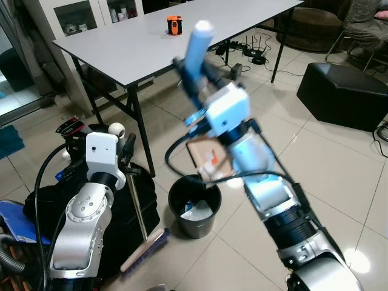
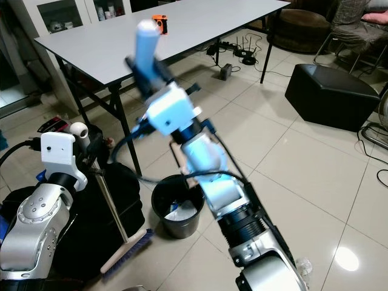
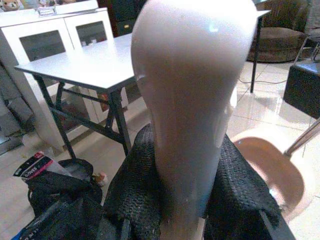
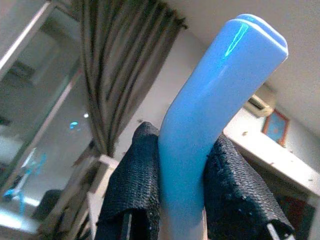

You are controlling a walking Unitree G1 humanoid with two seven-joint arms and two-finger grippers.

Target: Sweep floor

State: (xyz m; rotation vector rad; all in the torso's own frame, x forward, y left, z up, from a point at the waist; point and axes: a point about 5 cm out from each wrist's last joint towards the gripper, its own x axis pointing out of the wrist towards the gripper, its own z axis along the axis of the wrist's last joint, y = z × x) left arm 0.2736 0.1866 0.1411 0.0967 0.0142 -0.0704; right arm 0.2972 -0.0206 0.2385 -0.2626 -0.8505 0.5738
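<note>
The right gripper (image 4: 182, 200) clamps a blue dustpan handle (image 1: 197, 45), raised above the black bin (image 1: 194, 206); the left gripper (image 3: 185, 200) clamps the white broom handle (image 3: 192, 100), brush head (image 1: 145, 250) on the floor near left; tip the pan steadily, keeping it centred over the bin; counted: one broom, one dustpan, one bin.

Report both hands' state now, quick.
Left hand: closed on the white broom handle.
Right hand: closed on the blue dustpan handle, raised above the black bin.
</note>
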